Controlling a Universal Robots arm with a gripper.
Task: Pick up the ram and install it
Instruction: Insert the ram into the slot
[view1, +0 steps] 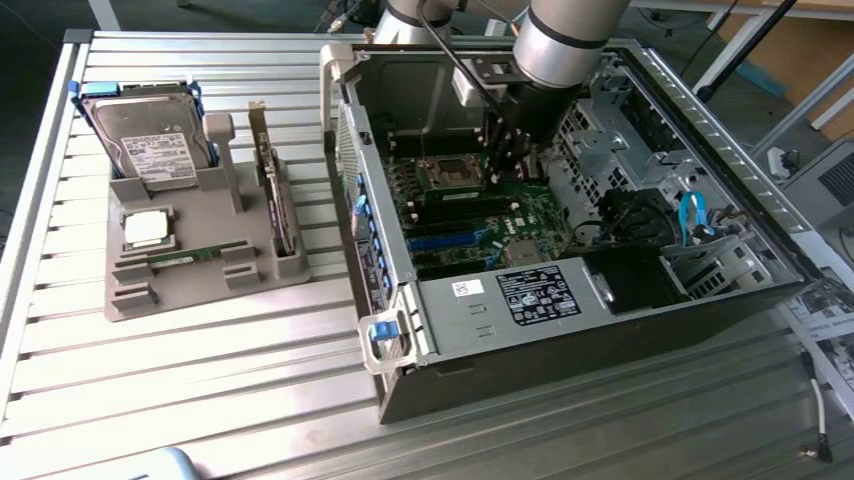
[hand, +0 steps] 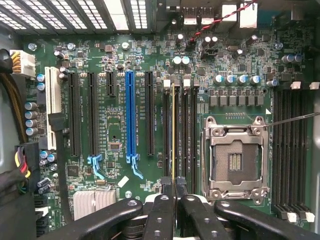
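Note:
In the wrist view I see the ram (hand: 172, 130) edge-on as a thin yellowish line, and my gripper (hand: 173, 187) is shut on its near end. It hangs directly over the row of black memory slots (hand: 183, 130) beside the empty processor socket (hand: 236, 155) on the green motherboard. In the exterior view my gripper (view1: 511, 165) reaches down inside the open computer case (view1: 400, 330), close above the motherboard (view1: 507, 215). A second, similar green stick (view1: 180, 258) lies flat on the grey parts tray (view1: 200, 290).
On the tray stand a hard drive (view1: 154, 140), a silver processor chip (view1: 144, 228) and an upright expansion card (view1: 274, 190). Case walls, drive cages (view1: 627, 130) and cables (view1: 691, 215) surround the arm. A long blue slot (hand: 130, 115) and black card slots lie beside the memory slots.

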